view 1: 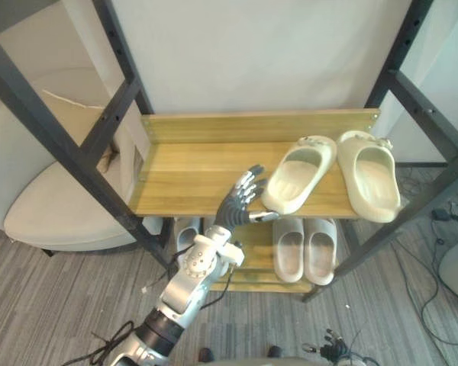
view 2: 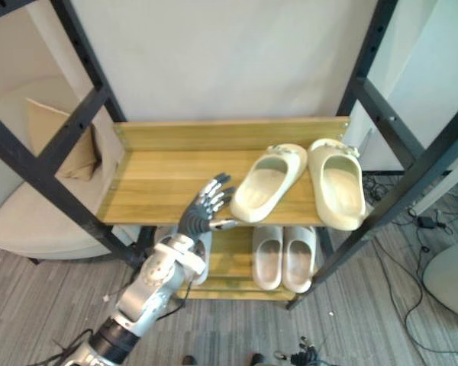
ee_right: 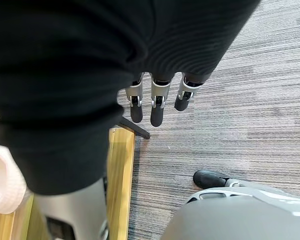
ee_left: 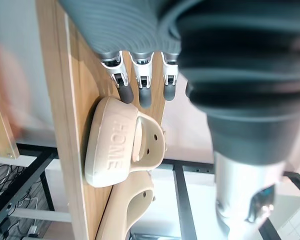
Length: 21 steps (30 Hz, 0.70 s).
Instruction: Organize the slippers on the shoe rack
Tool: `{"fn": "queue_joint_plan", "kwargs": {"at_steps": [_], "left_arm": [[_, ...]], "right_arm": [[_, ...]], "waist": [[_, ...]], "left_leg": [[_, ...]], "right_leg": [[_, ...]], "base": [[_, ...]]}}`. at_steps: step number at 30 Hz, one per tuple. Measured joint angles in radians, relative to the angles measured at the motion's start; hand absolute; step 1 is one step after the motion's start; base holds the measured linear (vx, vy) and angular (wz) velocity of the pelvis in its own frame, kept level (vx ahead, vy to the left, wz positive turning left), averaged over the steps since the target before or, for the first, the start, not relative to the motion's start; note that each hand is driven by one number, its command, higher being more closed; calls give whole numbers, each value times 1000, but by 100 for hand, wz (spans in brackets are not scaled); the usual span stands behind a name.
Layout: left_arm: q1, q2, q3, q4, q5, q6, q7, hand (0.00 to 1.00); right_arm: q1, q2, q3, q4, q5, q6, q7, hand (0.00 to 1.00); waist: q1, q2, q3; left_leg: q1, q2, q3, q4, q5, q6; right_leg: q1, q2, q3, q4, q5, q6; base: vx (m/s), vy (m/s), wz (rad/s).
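The right hand point(ee_right: 158, 107) hangs low by the foot of the shoe rack point(view 1: 49, 130), its fingers straight and loosely side by side over the carpet and holding nothing; it looks parked out of the way.

The left hand point(view 1: 240, 200) reaches in at the front edge of the upper shelf point(view 1: 191, 171). Its fingers are extended and slightly fanned, and its thumb points at the heel of the angled cream slipper point(view 1: 298, 175). I cannot tell whether it touches. The open posture suits nudging the heel round, not gripping it.

Under the arm, the lower shelf point(view 1: 256, 284) carries a neat pale pair point(view 1: 304, 248), toes inward. Two more pale slippers sit partly hidden behind the arm.

On the upper shelf the angled slipper lies skewed, toe touching its mate point(view 1: 370, 177), which lies nearly straight at the right end and overhangs the front edge. The shelf's left half is bare wood.
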State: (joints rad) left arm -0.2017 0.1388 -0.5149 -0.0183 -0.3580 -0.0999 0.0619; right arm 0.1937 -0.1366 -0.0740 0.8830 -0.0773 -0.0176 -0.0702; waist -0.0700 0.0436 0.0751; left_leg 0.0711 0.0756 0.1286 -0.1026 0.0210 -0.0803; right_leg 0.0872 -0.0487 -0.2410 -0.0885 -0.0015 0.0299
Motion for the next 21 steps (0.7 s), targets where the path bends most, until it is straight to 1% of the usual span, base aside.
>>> {"fn": "queue_joint_plan", "kwargs": {"at_steps": [10,15,21], "left_arm": [[-65,-9,-75,50,-3,0,-1,0],[-82,-28,-99,76,-22,-1,0,0],[-136,-48,-155,132,-38,-2,0,0]], "right_arm": [[-2,0,0,0,1,0,-13,0],[-8,0,0,1,1,0,-18,0],[-23,0,1,1,2,0,-20,0]], "waist": [[-5,-3,-1],[-10,-4,-1],[-17,-6,0]], "left_leg": [[1,0,6,0,0,0],[2,0,10,0,0,0],[3,0,24,0,-1,0]], "right_leg": [[-2,0,10,-5,3,1],[-2,0,12,-6,4,2],[-10,0,27,-7,9,2]], "base": [[0,0,-1],[0,0,0],[-6,2,-8]]}}
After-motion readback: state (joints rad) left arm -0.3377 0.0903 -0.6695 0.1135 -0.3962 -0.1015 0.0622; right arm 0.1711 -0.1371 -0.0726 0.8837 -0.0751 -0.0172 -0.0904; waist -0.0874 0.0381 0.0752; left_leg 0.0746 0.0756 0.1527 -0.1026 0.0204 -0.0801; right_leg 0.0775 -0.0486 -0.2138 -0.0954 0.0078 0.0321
